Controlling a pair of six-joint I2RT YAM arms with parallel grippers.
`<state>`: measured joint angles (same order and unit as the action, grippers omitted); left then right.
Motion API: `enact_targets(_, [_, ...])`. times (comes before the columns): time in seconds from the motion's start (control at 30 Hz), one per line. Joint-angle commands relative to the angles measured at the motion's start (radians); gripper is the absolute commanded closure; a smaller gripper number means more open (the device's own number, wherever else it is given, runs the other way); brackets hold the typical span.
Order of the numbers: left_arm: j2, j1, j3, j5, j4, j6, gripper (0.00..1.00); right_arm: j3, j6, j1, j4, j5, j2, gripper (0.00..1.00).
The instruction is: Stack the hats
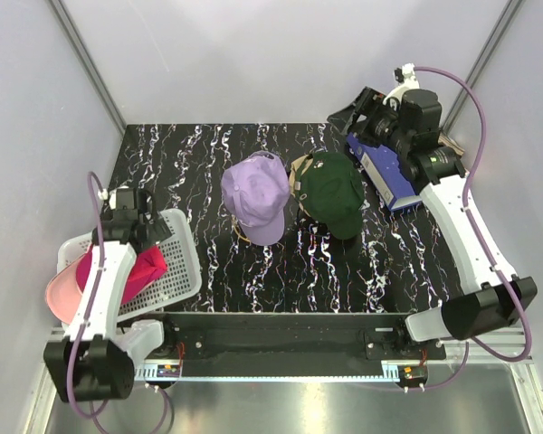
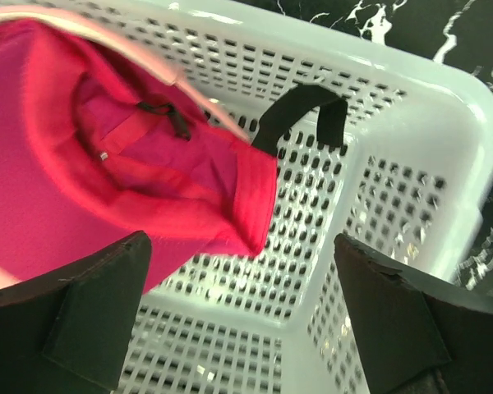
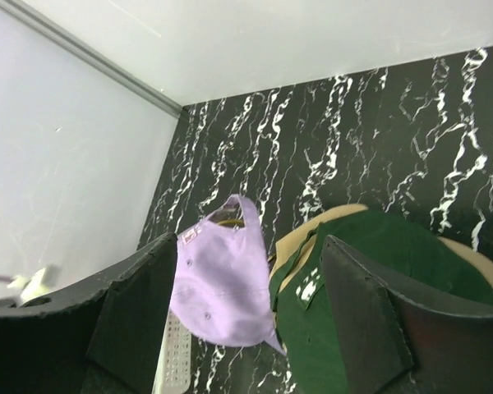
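Hats are split between two spots, and the left gripper (image 2: 242,316) hangs over one of them. Its fingers are spread wide and hold nothing. In its wrist view the magenta fabric baseball cap (image 2: 90,164) lies crown-down at 10 o'clock from the fingers, inside the white plastic mesh basket (image 2: 411,164).

From above, the magenta cap (image 1: 145,271) sits at 6 o'clock from the left gripper (image 1: 131,212), partly under the arm. The light pink cap (image 1: 61,289) pokes out of the basket (image 1: 185,262) at 7 o'clock.

The right gripper (image 1: 362,113) is parted and empty, raised at the table's 1 o'clock corner beside a blue box (image 1: 385,172). At 7 o'clock from it the dark green cap (image 1: 333,190) rests on the tan cap (image 1: 299,170). The lavender cap (image 1: 256,194) lies just beside them at 8 o'clock, long axis running 12 to 6, brim nearest the arms.

The left arm is much nearer the basket caps and the right arm nearer the centre pile. A reach for the magenta cap would likely go down and toward its rim.

All this sits on a black white-veined tabletop (image 1: 253,271) enclosed by pale walls.
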<state>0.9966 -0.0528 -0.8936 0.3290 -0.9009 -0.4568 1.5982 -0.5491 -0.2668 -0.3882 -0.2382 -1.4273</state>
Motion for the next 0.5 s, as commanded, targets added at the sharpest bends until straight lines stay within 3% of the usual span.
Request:
enact_targets(0.0, [0.106, -0.033, 0.047, -0.043, 0.213, 0.013, 0.1, -0.064, -0.034, 0.006, 0.064, -0.035, 0.065, 0.21])
enact_targets(0.2, [0.27, -0.051, 0.087, -0.065, 0.326, 0.035, 0.31, -0.081, -0.029, 0.012, 0.077, -0.036, 0.102, 0.21])
enact_targets(0.37, [0.358, -0.053, 0.084, -0.048, 0.326, 0.032, 0.34, -0.089, -0.032, 0.017, 0.075, -0.021, 0.12, 0.21])
enact_targets(0.47, [0.378, -0.053, 0.094, -0.025, 0.332, 0.035, 0.43, -0.101, -0.031, 0.02, 0.075, -0.018, 0.129, 0.21])
